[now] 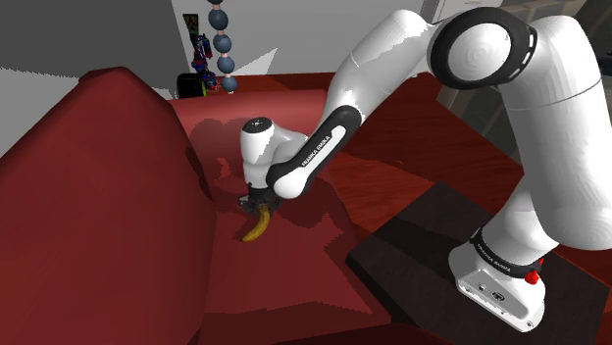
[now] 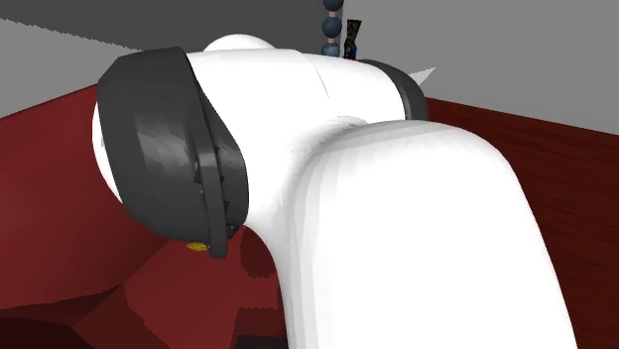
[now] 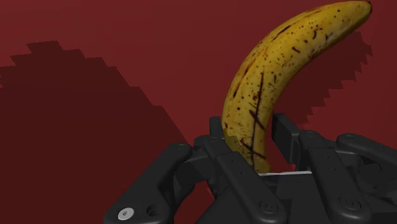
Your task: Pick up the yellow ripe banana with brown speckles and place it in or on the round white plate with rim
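Clasping speckled yellow banana (image 3: 261,95), jaws above dark red surface (image 1: 284,284), grey wall (image 1: 78,29) behind

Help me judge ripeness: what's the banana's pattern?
Yellow banana, brown speckles, dark streaks; best in wrist view.

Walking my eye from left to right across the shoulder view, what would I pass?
Raised red cushion → speckled yellow banana, clasped in the tool → dark stand → arm's white base.

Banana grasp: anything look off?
Yes: the black gripper clasps the brown-speckled yellow banana at one end, not mid-body, so most of its curved length sticks out beyond the fingers. Nothing damaged.
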You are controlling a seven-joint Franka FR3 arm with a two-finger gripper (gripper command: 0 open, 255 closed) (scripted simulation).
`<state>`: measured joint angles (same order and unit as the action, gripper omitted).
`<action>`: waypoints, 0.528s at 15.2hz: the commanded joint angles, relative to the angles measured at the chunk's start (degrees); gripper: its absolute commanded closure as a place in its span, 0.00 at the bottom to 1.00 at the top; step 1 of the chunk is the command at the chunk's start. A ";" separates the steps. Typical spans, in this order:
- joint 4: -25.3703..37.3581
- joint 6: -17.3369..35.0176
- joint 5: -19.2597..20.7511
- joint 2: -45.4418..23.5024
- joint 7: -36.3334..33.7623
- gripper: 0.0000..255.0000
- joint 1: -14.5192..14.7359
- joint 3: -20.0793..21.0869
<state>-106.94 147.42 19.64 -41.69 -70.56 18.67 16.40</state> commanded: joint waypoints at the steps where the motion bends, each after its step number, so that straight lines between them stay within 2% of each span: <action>1: -0.34 -0.63 -0.32 0.99 0.25 1.00 -0.32 0.36; 8: -1.51 -3.86 -1.93 5.37 1.27 1.00 -1.56 2.01</action>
<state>-108.34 144.13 17.99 -36.98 -69.48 17.32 18.15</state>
